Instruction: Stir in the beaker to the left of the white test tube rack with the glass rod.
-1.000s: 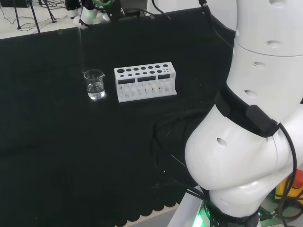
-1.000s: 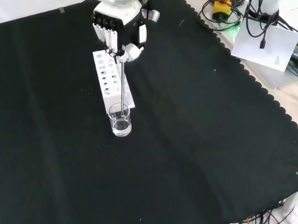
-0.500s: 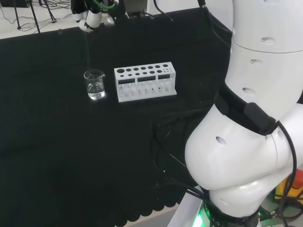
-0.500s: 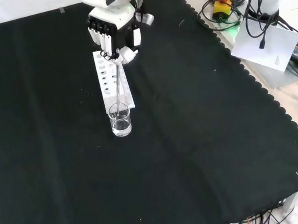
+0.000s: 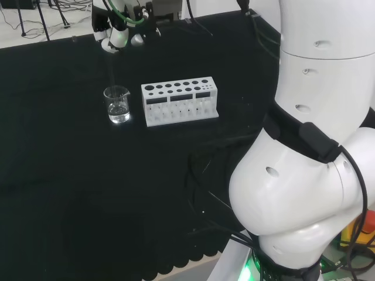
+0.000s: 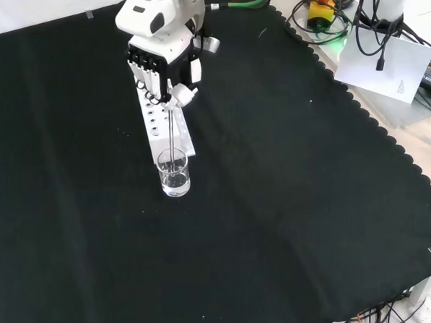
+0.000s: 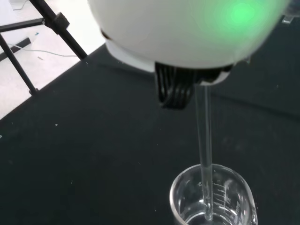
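1. Head view, far left first: the beaker [image 5: 117,104] stands on the black tabletop [image 5: 70,175], clear liquid low inside it, just beside the left end of the white test tube rack [image 5: 180,100].
2. Above the beaker in that same view, the hand [image 5: 115,36] hangs high near the tabletop's far edge, and a faint line of the glass rod [image 5: 111,67] drops from it toward the beaker's mouth.
3. Right of the rack, the arm's big white links [image 5: 310,146] loom large.
4. Front view now, left to right: the hand [image 6: 163,54] comes in from the top, fingers [image 6: 149,75] and thumb curled and pinching the top of the glass rod [image 6: 173,134].
5. The rod runs nearly straight down in front of the rack [image 6: 158,119] and its lower end sits inside the beaker [image 6: 174,173], which stands at the rack's near end.
6. Wrist view: the rod [image 7: 204,140] passes down from under the blurred white hand [image 7: 187,28] into the beaker [image 7: 213,199], its tip dipping into the liquid near the middle of the glass.
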Motion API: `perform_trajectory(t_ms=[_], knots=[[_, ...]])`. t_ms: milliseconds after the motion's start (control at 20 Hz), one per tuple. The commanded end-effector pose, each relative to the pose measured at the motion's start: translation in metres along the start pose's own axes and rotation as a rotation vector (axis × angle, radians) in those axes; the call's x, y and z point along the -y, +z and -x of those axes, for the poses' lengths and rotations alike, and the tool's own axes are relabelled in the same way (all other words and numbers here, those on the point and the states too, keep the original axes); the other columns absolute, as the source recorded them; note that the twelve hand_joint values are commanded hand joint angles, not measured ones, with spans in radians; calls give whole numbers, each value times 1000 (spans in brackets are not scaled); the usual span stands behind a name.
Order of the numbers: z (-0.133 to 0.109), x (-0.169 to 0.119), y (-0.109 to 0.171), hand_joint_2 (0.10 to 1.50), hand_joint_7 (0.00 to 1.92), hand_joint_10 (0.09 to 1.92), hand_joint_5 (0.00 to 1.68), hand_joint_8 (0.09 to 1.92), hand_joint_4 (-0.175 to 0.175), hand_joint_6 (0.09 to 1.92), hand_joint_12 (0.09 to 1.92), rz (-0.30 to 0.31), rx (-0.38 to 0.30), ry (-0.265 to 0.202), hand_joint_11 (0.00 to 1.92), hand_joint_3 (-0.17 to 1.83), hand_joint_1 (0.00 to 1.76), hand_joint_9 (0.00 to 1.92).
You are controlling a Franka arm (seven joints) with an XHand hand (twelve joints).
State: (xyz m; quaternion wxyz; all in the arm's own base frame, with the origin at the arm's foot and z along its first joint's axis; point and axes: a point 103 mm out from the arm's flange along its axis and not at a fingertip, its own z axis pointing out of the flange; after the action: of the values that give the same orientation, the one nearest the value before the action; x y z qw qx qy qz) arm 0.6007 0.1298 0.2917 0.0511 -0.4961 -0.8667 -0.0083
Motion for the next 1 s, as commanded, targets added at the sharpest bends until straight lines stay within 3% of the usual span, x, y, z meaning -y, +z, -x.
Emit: perform_trajectory(t_ms=[50, 700, 1000], knots=[[3, 0, 9, 361, 1531, 177, 1356, 599, -175, 596, 403, -1, 5, -4, 1758, 1087, 1351, 1884], [-11, -2, 23, 359, 1534, 180, 1357, 594, -175, 596, 402, 6, -3, -48, 1759, 1089, 1351, 1884], [8, -17, 26, 359, 1536, 181, 1357, 591, -175, 596, 401, -8, 8, -30, 1758, 1089, 1351, 1883]])
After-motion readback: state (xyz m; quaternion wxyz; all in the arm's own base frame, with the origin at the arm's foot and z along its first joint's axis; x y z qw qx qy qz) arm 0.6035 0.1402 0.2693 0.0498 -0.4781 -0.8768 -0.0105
